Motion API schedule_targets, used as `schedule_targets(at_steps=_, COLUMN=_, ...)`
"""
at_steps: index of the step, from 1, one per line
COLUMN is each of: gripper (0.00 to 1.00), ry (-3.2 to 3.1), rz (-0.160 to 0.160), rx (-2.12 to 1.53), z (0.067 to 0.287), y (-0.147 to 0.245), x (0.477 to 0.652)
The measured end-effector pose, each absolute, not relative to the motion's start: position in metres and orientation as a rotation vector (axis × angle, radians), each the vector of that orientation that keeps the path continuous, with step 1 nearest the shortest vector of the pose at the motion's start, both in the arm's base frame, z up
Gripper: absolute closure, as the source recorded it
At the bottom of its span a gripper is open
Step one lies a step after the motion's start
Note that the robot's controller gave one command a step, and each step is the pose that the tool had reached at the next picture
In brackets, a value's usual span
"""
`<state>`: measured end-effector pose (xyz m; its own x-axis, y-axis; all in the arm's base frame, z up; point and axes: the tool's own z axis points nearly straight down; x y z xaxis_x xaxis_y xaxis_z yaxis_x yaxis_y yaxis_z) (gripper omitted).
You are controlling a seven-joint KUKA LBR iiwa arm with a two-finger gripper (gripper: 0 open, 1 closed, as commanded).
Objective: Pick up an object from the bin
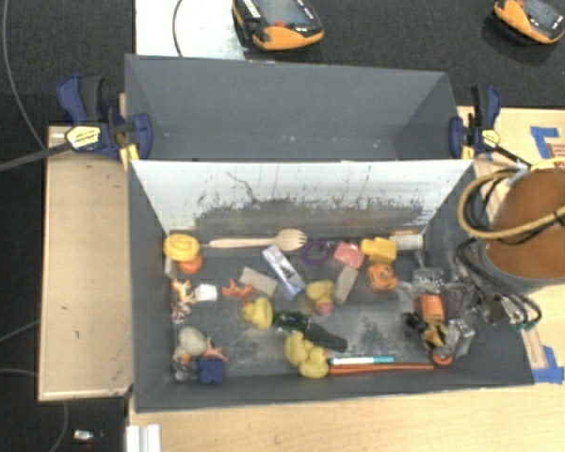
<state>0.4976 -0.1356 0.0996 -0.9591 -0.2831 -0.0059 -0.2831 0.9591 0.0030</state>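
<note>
So the hand (440, 332) is down low in the right front corner of the bin (292, 188), coming in from the right; honestly can't tell if it's apart or together, too much metal and cable bunched up there. Right against it, on its upper left side, there's a small orange piece (430, 307); it looks to be touching the hand, but I can't say whether it's actually in the grip. A long orange pen (377, 365) lies along the front wall, its right end just beside the hand. A bit further left: a yellow rubber duck (306, 354) touching the pen's left end, and a black thing (313, 329) just above the duck. Up and to the left of the hand sits an orange ball (382, 277) with a yellow block (379, 249) behind it. The rest is a loose scatter across the middle and left; a wooden spoon (259, 242) lies near the back wall.
</note>
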Motion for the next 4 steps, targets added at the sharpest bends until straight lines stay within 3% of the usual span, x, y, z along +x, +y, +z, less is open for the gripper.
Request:
schedule_targets(at_steps=1, gripper=0.0, ry=3.107, rz=0.006, rx=-0.478, z=0.112, y=-0.138, x=0.516)
schedule_targets(at_steps=2, gripper=0.0, ry=3.018, rz=0.002, rx=-0.84, z=0.092, y=-0.131, x=0.526)
schedule_targets(at_steps=3, gripper=0.0, ry=3.035, rz=0.002, rx=-0.776, z=0.082, y=-0.131, x=0.535)
schedule_targets(at_steps=4, gripper=0.0, ry=3.094, rz=0.004, rx=-0.517, z=0.102, y=-0.134, x=0.521)
